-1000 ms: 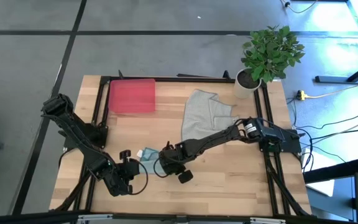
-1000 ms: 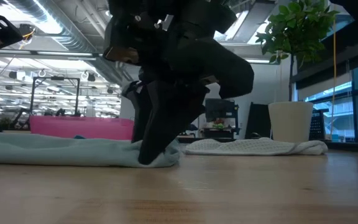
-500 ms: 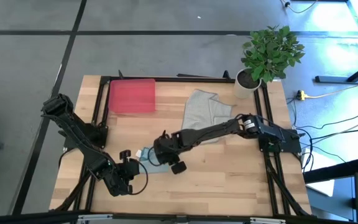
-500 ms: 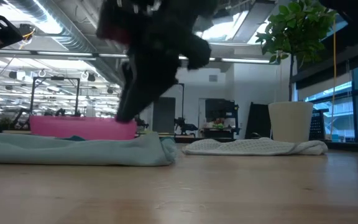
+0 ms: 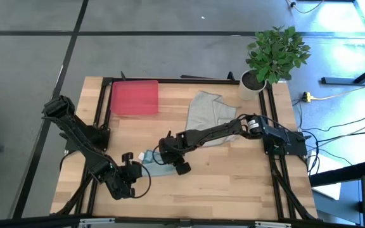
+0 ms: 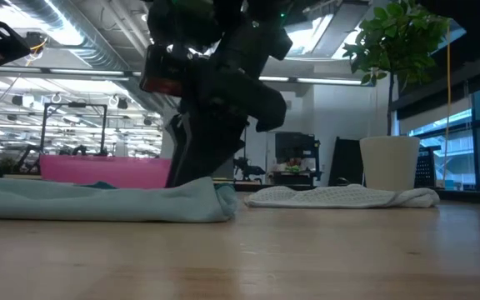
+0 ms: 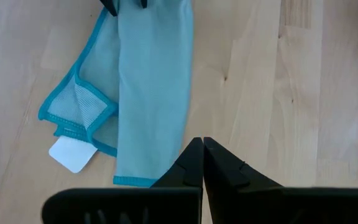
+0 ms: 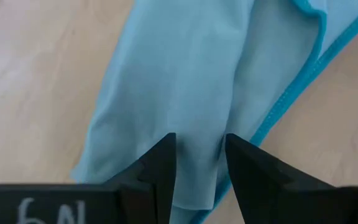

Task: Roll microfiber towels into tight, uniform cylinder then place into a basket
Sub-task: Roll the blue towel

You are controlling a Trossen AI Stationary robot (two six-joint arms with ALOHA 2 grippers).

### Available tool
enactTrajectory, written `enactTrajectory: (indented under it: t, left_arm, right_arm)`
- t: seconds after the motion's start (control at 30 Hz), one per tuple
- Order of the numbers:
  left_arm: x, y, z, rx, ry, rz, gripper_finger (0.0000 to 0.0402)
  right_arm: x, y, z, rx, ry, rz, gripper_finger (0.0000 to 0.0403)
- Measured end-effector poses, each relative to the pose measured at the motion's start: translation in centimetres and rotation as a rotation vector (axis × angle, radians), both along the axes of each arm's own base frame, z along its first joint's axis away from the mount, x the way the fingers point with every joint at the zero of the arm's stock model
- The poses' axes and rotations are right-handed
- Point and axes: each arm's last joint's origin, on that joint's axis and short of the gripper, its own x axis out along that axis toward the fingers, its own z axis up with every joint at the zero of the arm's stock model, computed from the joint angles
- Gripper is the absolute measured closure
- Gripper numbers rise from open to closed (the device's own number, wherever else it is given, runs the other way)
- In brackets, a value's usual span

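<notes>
The right pincer (image 8: 196, 163), parted just above the loosely folded blue towel (image 8: 185, 81), may snag one layer and unroll it; the left pincer (image 7: 202, 163) waits shut beside it.

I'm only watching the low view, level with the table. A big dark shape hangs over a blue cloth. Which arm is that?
Observer: The right gripper, reaching across from the right.
Operator: Is it pinching the cloth?
Observer: No, its fingers stand apart over the blue towel.
Operator: Where's the other arm?
Observer: The left gripper is shut, beside that towel's other end.
Operator: And that pink thing behind?
Observer: It's the red tray, with nothing in it.
</notes>
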Motion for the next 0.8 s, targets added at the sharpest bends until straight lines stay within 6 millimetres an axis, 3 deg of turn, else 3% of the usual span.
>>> enactTrajectory:
  t: [0.17,0.37,0.8]
  left_arm:
    - [0.0,0.0,0.0,0.0,0.0,0.0,0.0401]
    - [0.0,0.0,0.0,0.0,0.0,0.0,0.0401]
    - [0.0,0.0,0.0,0.0,0.0,0.0,0.0401]
  right_arm:
    - [-0.1,0.0,0.0,-0.005,0.005,0.005,0.0304]
    - [-0.1,0.0,0.0,-0.018,0.006,0.029,0.0388]
    - [0.2,1.0,1.7,-0.024,-0.014,0.058,0.0395]
